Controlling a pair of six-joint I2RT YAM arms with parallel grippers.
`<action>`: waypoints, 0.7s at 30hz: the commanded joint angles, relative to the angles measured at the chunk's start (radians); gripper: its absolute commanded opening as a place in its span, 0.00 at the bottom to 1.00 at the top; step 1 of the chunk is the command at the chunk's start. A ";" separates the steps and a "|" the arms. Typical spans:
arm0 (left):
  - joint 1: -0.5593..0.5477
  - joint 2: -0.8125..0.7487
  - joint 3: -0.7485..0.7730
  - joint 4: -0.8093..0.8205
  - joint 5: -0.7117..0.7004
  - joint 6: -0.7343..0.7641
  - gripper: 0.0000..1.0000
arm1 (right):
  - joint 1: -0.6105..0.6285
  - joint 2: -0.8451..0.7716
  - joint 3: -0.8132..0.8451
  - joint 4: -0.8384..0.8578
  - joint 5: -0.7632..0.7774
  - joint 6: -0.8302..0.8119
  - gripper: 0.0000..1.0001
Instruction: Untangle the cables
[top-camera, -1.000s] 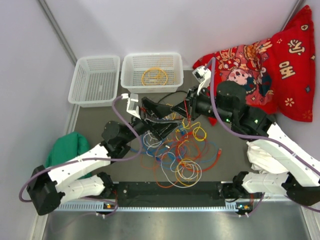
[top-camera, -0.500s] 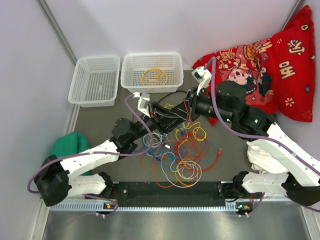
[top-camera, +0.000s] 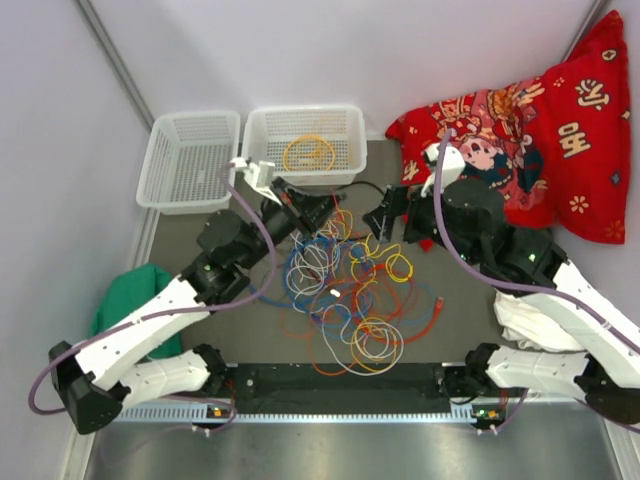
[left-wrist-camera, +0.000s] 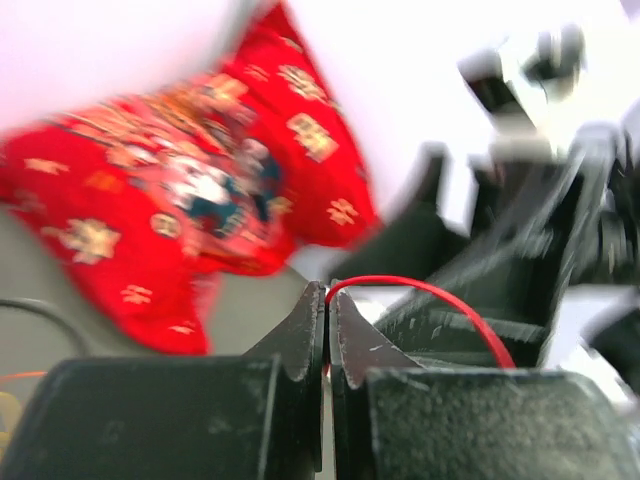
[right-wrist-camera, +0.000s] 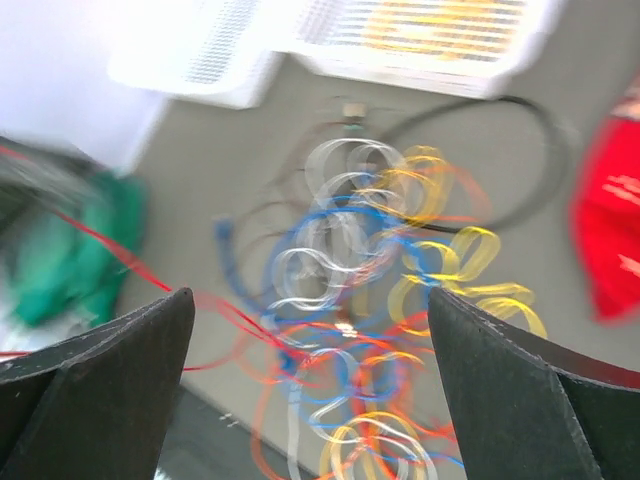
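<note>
At the counter's (top-camera: 455, 320) middle lies the heap of cables (top-camera: 345, 295), loops of yellow, orange, blue and white. Toward eleven o'clock of the heap, the left tool (left-wrist-camera: 327, 295) is pinched tight on a thin red cable (left-wrist-camera: 430, 293). At one o'clock the right tool (right-wrist-camera: 310, 300) hangs with jaws spread wide, gripping nothing. One coiled yellow cable (top-camera: 309, 153) sits in the white basket (top-camera: 252, 140) at twelve.

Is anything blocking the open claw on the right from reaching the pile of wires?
Nothing visible does. The right gripper hangs open, with the cables lying straight ahead of it. The left gripper is shut on one red cable.
</note>
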 joint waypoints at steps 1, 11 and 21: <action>0.082 -0.001 0.175 -0.277 -0.186 0.065 0.00 | 0.003 -0.043 -0.041 -0.072 0.265 0.032 0.99; 0.483 0.269 0.592 -0.673 -0.211 -0.061 0.00 | 0.003 -0.129 -0.175 0.035 0.205 0.036 0.99; 0.748 0.646 1.054 -0.816 -0.248 -0.122 0.00 | 0.002 -0.100 -0.212 0.072 0.178 0.003 0.99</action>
